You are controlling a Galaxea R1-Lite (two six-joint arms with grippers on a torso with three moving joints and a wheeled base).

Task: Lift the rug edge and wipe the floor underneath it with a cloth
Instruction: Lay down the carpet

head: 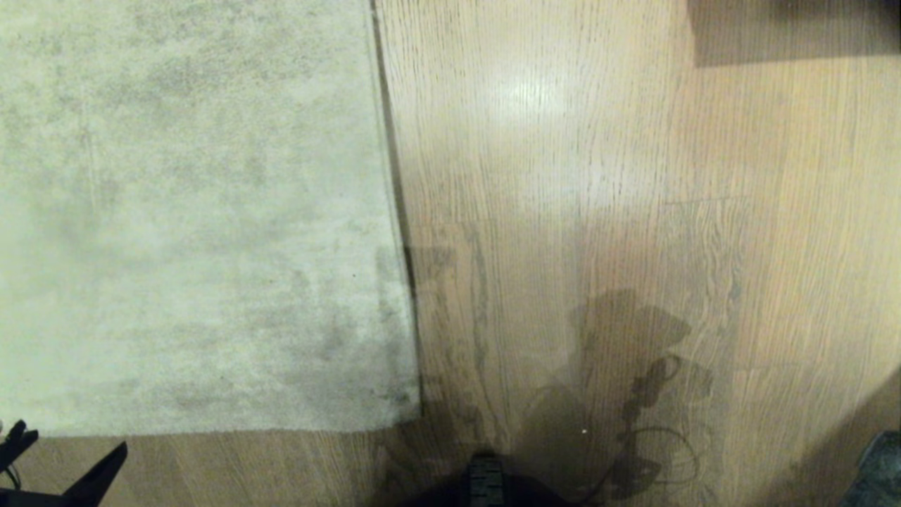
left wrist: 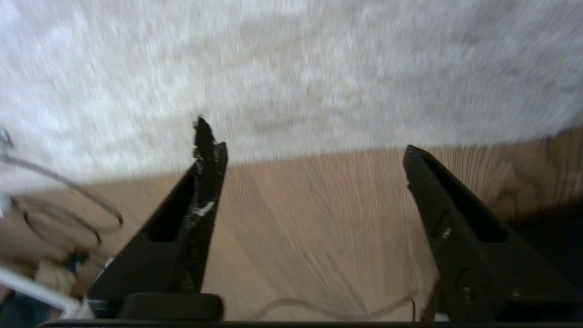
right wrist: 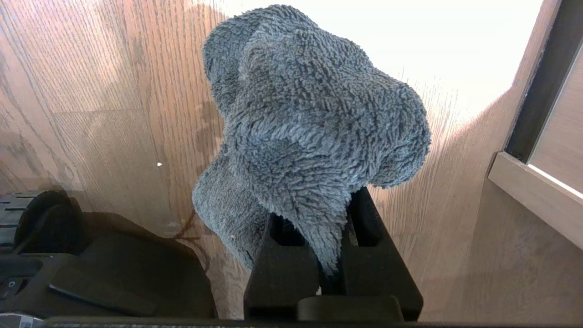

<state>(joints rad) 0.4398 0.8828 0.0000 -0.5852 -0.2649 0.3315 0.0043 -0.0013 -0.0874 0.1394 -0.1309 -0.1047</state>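
Two black fingers of the left gripper stood spread wide and empty just off the rug edge, over the floor. Right gripper pinched the cloth tight, away from the rug; no writing was readable.

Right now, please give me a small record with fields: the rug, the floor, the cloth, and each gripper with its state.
rug: pale grey-beige short-pile rug, lying flat, corner nearest the robot down
floor: light brown wood-plank floor, bare beside the rug
cloth: dark grey fluffy cloth, bunched, held above the floor
left gripper: open, empty, over the floor by the rug's near edge
right gripper: shut on the cloth
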